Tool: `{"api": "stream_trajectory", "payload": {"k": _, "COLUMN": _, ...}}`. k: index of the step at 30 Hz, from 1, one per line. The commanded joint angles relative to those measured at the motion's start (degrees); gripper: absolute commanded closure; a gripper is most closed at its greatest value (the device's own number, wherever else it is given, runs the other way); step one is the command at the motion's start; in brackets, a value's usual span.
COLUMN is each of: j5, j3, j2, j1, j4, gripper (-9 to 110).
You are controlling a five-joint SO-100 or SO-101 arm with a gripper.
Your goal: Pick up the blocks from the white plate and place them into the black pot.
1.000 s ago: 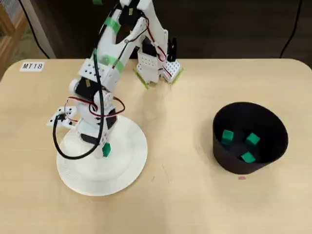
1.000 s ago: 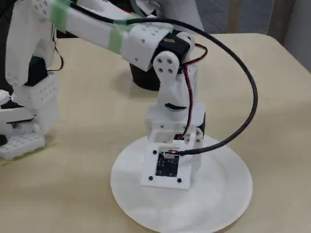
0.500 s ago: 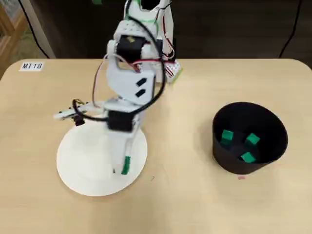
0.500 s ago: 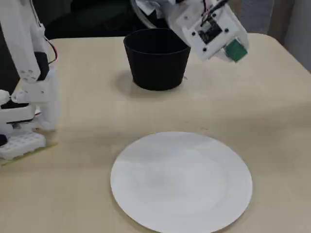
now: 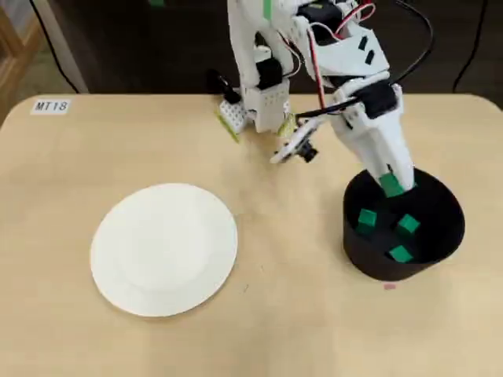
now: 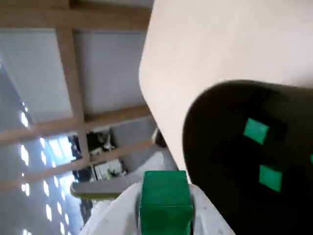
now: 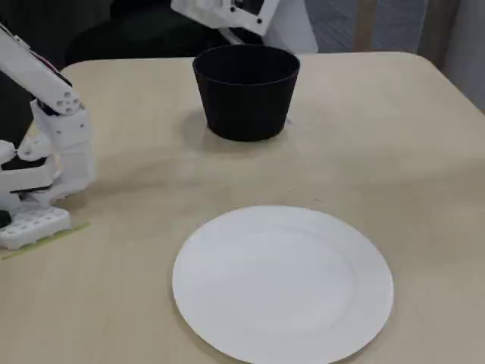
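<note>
The tan table has little on it. The gripper pinches the last block and has swung from the plate to hang over the pot. Three blocks lie inside. The plate is bare now. Letting go should finish the job.

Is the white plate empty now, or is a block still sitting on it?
Empty. The white plate shows a bare surface in the overhead and fixed views. Three blocks lie in the black pot; the end effector holds the fourth block over it.
</note>
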Motion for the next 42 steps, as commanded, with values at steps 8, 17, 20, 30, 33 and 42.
{"api": "stream_trajectory", "payload": {"k": 8, "j5": 0.18, "j3": 8.96, "j2": -0.18, "j1": -3.87, "j4": -10.37, "gripper": 104}}
{"api": "stream_trajectory", "payload": {"k": 17, "j5": -0.70, "j3": 10.37, "j2": -2.20, "j1": -3.16, "j4": -12.39, "gripper": 93}}
{"api": "stream_trajectory", "payload": {"k": 20, "j5": -2.55, "j3": 10.63, "j2": -1.32, "j1": -3.34, "j4": -11.69, "gripper": 72}}
{"api": "stream_trajectory", "payload": {"k": 30, "j5": -0.18, "j3": 10.63, "j2": 1.14, "j1": -0.62, "j4": -10.11, "gripper": 100}}
{"api": "stream_trajectory", "payload": {"k": 33, "j5": -0.70, "j3": 10.63, "j2": 3.52, "j1": 6.33, "j4": -6.33, "gripper": 104}}
{"api": "stream_trajectory", "payload": {"k": 42, "j5": -1.67, "j3": 12.66, "j2": 16.79, "j1": 30.59, "j4": 10.20, "gripper": 104}}
